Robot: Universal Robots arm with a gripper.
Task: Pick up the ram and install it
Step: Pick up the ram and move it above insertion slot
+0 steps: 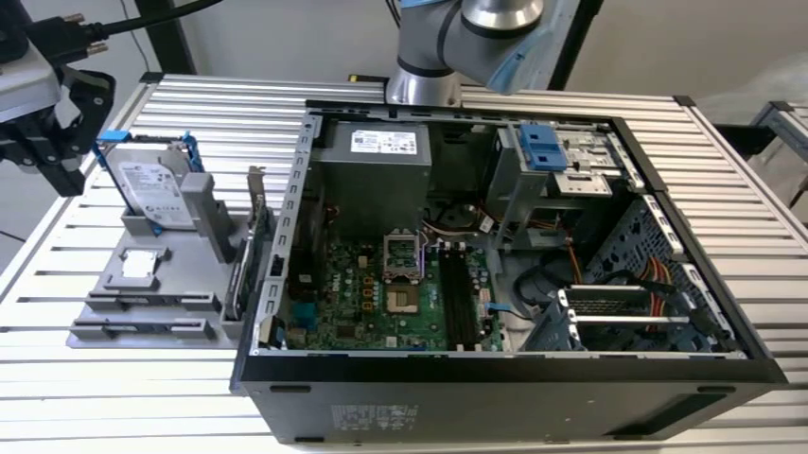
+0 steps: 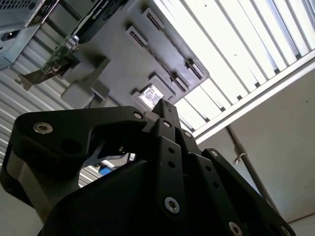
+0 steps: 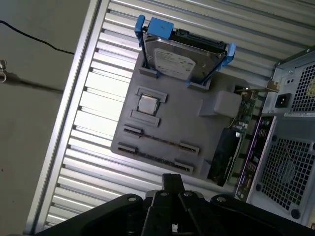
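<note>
Likely a lab, slatted metal bench [image 1: 227, 104], opened computer [image 1: 505, 374]

checked all my views for print.
hard drive label [image 1: 154, 192]: white, print present, nothing i can read; same label in first wrist view [image 3: 178, 61], same result.
power supply sticker [image 1: 382, 142]: white, lines of print, not readable.
case sticker [image 1: 375, 417] on outer wall: print too small to tell.
finding: no text, number or sign readable.

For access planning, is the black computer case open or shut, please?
Open: the black computer case has no cover; its green motherboard shows.
</note>
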